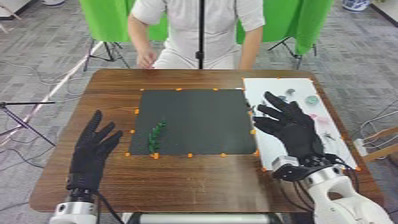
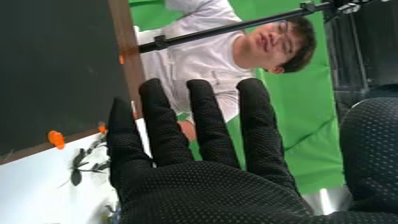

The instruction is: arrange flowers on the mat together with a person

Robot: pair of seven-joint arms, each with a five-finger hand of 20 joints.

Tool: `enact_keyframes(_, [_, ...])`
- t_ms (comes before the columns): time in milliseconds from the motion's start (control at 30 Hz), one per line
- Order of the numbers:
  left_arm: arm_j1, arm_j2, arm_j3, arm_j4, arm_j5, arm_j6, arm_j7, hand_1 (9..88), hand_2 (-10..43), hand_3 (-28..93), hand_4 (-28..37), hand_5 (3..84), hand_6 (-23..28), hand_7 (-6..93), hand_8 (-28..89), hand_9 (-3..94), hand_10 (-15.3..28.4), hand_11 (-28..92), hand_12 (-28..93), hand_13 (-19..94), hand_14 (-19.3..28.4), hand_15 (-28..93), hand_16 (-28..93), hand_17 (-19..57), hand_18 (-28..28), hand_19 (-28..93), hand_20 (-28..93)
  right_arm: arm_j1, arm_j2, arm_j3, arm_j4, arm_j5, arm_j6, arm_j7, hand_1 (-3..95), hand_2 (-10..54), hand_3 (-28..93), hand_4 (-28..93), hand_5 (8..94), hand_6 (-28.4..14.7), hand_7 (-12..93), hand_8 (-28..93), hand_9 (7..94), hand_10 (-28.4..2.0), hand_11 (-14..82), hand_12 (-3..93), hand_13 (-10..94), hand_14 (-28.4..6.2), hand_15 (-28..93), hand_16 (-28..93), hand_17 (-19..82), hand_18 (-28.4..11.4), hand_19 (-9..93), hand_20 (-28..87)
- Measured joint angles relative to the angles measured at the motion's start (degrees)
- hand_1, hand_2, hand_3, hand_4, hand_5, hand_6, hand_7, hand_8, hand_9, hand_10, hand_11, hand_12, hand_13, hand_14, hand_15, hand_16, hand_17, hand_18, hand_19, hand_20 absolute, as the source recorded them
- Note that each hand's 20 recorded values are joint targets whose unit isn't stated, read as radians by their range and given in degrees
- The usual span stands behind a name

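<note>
Taking the dark mat (image 1: 191, 115) as a clock face with twelve at its far side, a green leafy sprig (image 1: 156, 134) lies on it toward eight o'clock, running lengthwise with its top end pointing just past twelve. Orange markers (image 1: 179, 89) dot the mat's edge, which sits on the brown table (image 1: 67, 182). At three o'clock, just beside the mat, is a white sheet (image 1: 274, 84) carrying several small pieces. On the sheet's own dial, a pale green piece (image 1: 312, 100) lies toward one and a pink piece (image 1: 322, 119) toward three; they look like flower heads, though they are too small to be certain. The right wrist view also shows a dark leafy stem (image 2: 78, 167) on the sheet, close to the mat's edge. The right hand (image 1: 293, 135) is above the sheet, on the mat's three o'clock side, its fingers straight and fanned apart toward eleven, thumb well away from them, with nothing in its grasp. The left hand (image 1: 88, 159) is over the table, out at eight o'clock from the mat and apart from it, fingers extended toward twelve with gaps between them, holding nothing.
</note>
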Motion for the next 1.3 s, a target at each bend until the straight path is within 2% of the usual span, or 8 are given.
enact_keyframes(200, [0.1,2.81,-0.20,0.06,-0.67,0.73,0.20,20.9,4.5,76,-28.3,23.8,-2.8,12.8,-10,28.6,12.6,10,12,24,19.3,23,0,-10.3,26.4,47,0,0.3,7.3,4.4,-1.0,-4.0,0.6,3.3,17.3,9.0,67,-25,36.9,2.6,10,-9,42.2,-16.0,9.8,17.6,39,-18.9,33,21,7,-24.8,50,27])
enact_keyframes(333, [0.1,5.07,-1.21,0.35,-1.07,1.15,0.17,20.3,4.4,75,-28.3,24.2,-3.2,12.6,-10,28.7,12.5,10,12,24,19.3,23,0,-10.3,26.5,48,0,-1.5,13.1,11.4,-2.0,-11.1,2.1,4.9,19.2,6.9,67,-25,36.8,2.5,10,-9,44.1,-16.5,14.5,17.8,42,-17.8,44,17,11,-24.9,59,31])
enact_keyframes(433, [-0.2,6.03,-2.02,0.79,-1.36,1.43,0.15,20.2,4.4,75,-28.3,24.6,-3.6,12.2,-10,28.8,12.5,10,12,24,19.3,23,0,-10.3,26.6,48,1,-4.2,16.7,16.0,-2.7,-16.9,5.9,5.8,20.3,6.0,67,-25,36.9,2.4,11,-9,44.9,-16.6,16.7,17.9,43,-17.5,50,15,12,-24.6,62,33])
enact_keyframes(600, [-1.2,6.82,-3.05,1.82,-1.59,1.61,0.00,20.2,4.1,75,-28.3,25.1,-4.7,12.2,-10,28.8,12.4,10,12,24,19.2,23,0,-10.3,26.8,48,1,-7.5,22.0,16.6,-2.8,-30.4,16.9,13.5,22.6,4.2,68,-24,38.7,1.7,14,-10,46.7,-16.1,21.3,18.5,46,-16.5,58,14,14,-24.5,66,35])
enact_keyframes(700, [-2.0,7.37,-3.24,2.45,-1.70,1.61,-0.10,20.2,4.1,75,-28.3,24.8,-4.8,12.2,-10,28.7,12.4,10,13,24,19.1,23,0,-10.3,26.8,48,1,-8.8,24.0,15.9,-2.5,-39.1,19.6,20.4,23.5,3.1,68,-24,40.1,1.1,14,-10,48.0,-15.8,23.0,18.4,47,-16.0,60,13,16,-24.3,67,35])
enact_keyframes(900, [-3.5,8.12,-2.81,3.19,-1.84,1.60,-0.30,20.2,4.1,75,-28.3,24.4,-4.7,12.0,-10,28.7,12.4,10,13,24,19.1,23,0,-10.3,26.9,48,1,-10.1,25.9,13.9,-0.1,-53.9,18.3,30.6,24.6,1.5,68,-24,44.6,0.3,17,-11,50.3,-15.4,24.7,17.5,49,-15.5,62,12,17,-24.0,68,35])
enact_keyframes(1167, [-4.8,8.38,-2.19,3.37,-1.85,1.48,-0.69,20.4,4.1,75,-28.3,23.8,-4.5,12.2,-10,28.7,12.3,10,13,24,19.2,23,0,-10.2,26.9,48,1,-9.0,28.4,5.4,3.4,-69.9,14.3,47.1,27.2,-1.0,68,-23,49.7,-0.4,18,-12,55.6,-14.5,27.6,17.0,54,-13.8,64,12,19,-23.7,69,35])
enact_keyframes(1300, [-4.9,8.45,-2.17,3.37,-1.83,1.47,-0.73,20.8,4.0,76,-28.3,23.6,-4.2,12.3,-10,28.7,12.4,10,13,24,19.2,23,0,-10.2,26.9,48,1,-8.8,28.3,4.6,4.3,-70.2,10.0,48.3,27.9,-1.4,67,-23,51.9,-0.4,18,-12,57.9,-14.1,28.9,16.9,56,-13.1,64,12,19,-23.6,69,34])
